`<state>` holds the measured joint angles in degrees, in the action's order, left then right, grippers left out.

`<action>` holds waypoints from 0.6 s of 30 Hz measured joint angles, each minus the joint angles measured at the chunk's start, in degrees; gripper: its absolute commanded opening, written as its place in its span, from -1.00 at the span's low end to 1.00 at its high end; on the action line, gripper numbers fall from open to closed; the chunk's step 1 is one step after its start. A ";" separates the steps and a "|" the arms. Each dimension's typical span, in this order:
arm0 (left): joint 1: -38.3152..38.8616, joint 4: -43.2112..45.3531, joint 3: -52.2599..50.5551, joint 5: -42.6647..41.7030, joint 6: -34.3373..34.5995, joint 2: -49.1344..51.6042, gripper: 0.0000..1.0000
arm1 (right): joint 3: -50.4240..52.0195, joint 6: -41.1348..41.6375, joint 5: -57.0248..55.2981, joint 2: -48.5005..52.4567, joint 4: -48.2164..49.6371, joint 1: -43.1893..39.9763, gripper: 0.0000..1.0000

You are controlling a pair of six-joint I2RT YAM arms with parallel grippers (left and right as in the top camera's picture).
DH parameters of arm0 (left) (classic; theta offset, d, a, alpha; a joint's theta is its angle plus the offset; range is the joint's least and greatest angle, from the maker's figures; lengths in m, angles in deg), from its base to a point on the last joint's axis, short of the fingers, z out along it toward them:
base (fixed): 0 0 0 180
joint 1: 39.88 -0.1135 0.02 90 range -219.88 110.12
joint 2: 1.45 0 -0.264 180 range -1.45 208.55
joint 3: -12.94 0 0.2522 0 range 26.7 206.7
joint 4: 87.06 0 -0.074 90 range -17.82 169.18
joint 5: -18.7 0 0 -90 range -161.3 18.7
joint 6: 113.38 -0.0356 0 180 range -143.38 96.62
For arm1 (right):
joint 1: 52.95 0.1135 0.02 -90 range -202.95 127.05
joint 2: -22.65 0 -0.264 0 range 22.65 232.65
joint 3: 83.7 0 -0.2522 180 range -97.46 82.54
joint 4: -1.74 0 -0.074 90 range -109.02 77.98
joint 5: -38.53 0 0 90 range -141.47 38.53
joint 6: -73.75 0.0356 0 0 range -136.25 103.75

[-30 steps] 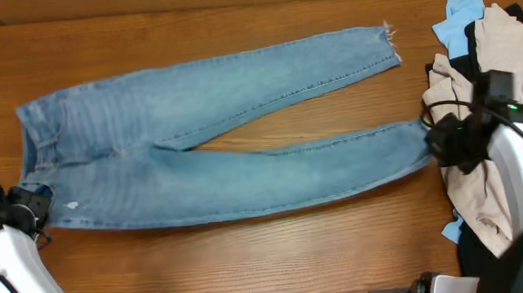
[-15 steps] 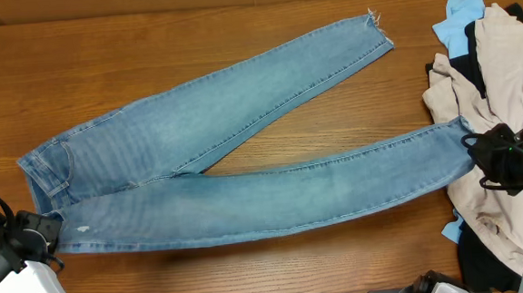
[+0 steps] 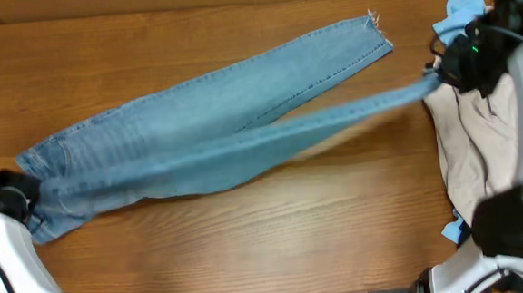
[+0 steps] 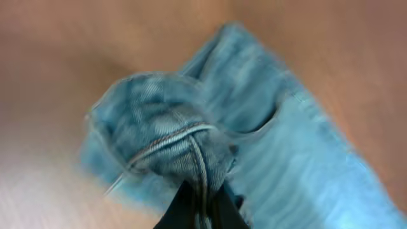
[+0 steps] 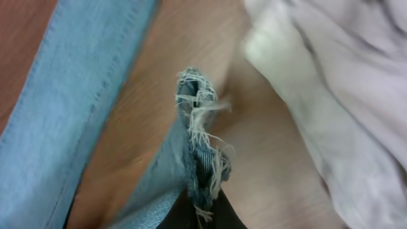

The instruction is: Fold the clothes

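Observation:
Light-blue jeans (image 3: 215,122) lie across the wooden table, waist at the left and legs running right. The far leg rests flat, its frayed hem (image 3: 377,30) at the upper right. The near leg is lifted and stretched over it. My left gripper (image 3: 30,192) is shut on the waistband (image 4: 172,143) at the left end. My right gripper (image 3: 441,72) is shut on the near leg's frayed hem (image 5: 202,137), held above the table beside the clothes pile.
A pile of beige garments (image 3: 480,151) with a small sky-blue cloth (image 3: 458,12) and dark fabric fills the right side of the table (image 3: 249,247). In the right wrist view the pale garment (image 5: 343,89) lies just right of the held hem.
The right gripper has lifted the near leg and carried it toward the far side, over the other leg. The right gripper moved up and back; the waist end has shifted and bunched.

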<state>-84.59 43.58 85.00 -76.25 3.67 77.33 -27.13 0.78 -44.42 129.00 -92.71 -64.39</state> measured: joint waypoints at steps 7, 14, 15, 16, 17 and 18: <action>2.91 14.12 0.04 -3.02 0.04 7.06 -0.92 | -5.09 -0.61 -2.32 9.81 10.10 5.03 -0.92; 5.84 20.92 0.04 -2.99 0.02 9.29 -0.92 | -5.53 -0.59 -2.99 13.03 16.94 5.97 -0.92; 6.16 21.46 0.04 -2.97 0.02 9.90 -0.92 | -5.53 -0.57 -2.99 13.68 17.57 5.95 -0.92; 6.45 21.97 0.04 -2.91 0.04 10.47 -0.92 | -5.53 -0.57 -2.97 14.23 18.51 5.97 -0.92; 6.75 22.67 0.04 -2.78 0.02 11.17 -0.91 | -5.53 -0.57 -2.95 14.64 19.21 5.97 -0.92; 6.95 23.41 0.04 -2.56 0.04 11.80 -0.92 | -5.53 -0.57 -2.97 14.86 19.71 5.97 -0.92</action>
<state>-77.64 66.99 85.04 -78.81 3.71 89.14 -32.66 0.22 -47.39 143.86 -72.99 -58.43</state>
